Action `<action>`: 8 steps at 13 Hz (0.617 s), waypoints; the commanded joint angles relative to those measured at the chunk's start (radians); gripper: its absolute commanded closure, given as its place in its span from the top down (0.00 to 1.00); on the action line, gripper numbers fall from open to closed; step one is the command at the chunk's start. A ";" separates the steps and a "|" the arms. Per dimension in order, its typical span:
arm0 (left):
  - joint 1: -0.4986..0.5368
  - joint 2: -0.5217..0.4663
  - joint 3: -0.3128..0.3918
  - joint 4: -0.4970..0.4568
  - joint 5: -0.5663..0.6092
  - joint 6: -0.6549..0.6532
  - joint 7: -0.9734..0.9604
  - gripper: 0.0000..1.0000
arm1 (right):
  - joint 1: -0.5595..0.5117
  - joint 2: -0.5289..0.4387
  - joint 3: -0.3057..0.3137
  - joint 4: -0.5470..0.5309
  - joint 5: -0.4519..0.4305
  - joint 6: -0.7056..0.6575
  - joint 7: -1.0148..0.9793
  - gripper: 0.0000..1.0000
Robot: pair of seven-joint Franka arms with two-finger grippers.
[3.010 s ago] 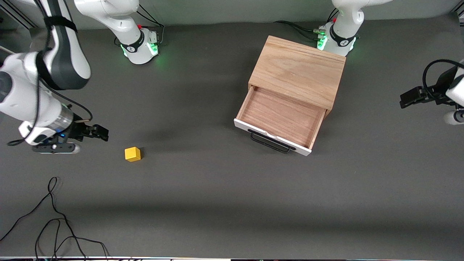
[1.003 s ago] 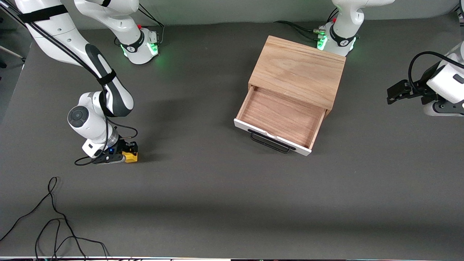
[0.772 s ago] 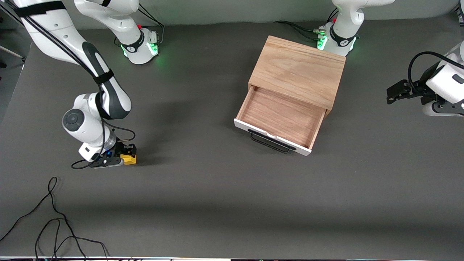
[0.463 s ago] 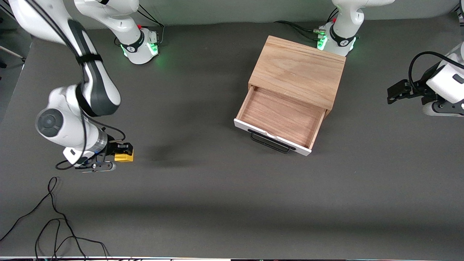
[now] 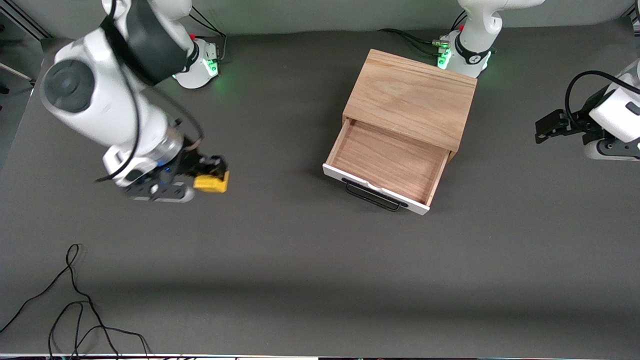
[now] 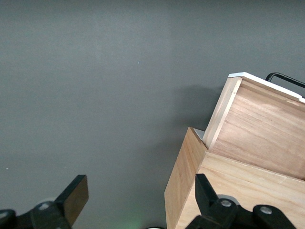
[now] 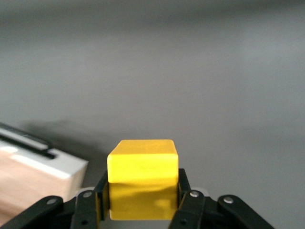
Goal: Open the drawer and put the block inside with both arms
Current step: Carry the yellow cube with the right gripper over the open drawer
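While held aloft: block [image 5: 212, 183] pinched in right hand [image 5: 213, 176], over bare counter [image 5: 300, 280] toward the right arm's end, at about 9 o'clock from the drawer [image 5: 390, 160] on the front view's clock face.
Right hand: pressed onto two opposing flat faces of block, with block's top standing proud of the fingers [image 7: 183, 188] in the right wrist view.
Left hand [image 5: 547, 127]: spread wide, holding nothing, waiting over counter at about 3 o'clock from the box [image 5: 412, 95].
Drawer: standing open, wood floor bare, handle [image 5: 372, 197] pointing to roughly 7 o'clock.
Step, as judged: carrying toward drawer; opening looks done, placing not yet.
Handling, as judged: likely light and rigid, with smooth faces and so somewhat slippery; no sign of fragility.
Hold, as judged: best across parallel faces near mid-height, much as now; seated squarely, no visible tilt.
Next, as judged: travel toward 3 o'clock, clear the white front panel, lower over the wood floor, release low to avoid a bounce.
Risk: clipping front panel or box edge if carried too low.
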 commanded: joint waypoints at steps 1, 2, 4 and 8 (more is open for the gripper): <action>-0.005 -0.011 0.008 -0.003 0.000 -0.002 0.020 1.00 | 0.141 0.130 0.028 0.156 -0.034 -0.017 0.196 0.02; -0.005 -0.009 0.008 -0.003 0.000 -0.004 0.020 1.00 | 0.213 0.182 0.026 0.213 -0.092 -0.011 0.261 0.02; -0.005 -0.006 0.011 -0.003 0.000 -0.004 0.020 1.00 | 0.330 0.298 0.028 0.329 -0.166 0.006 0.385 0.02; -0.005 -0.004 0.011 -0.003 0.000 -0.002 0.020 1.00 | 0.471 0.421 0.026 0.376 -0.255 0.121 0.564 0.02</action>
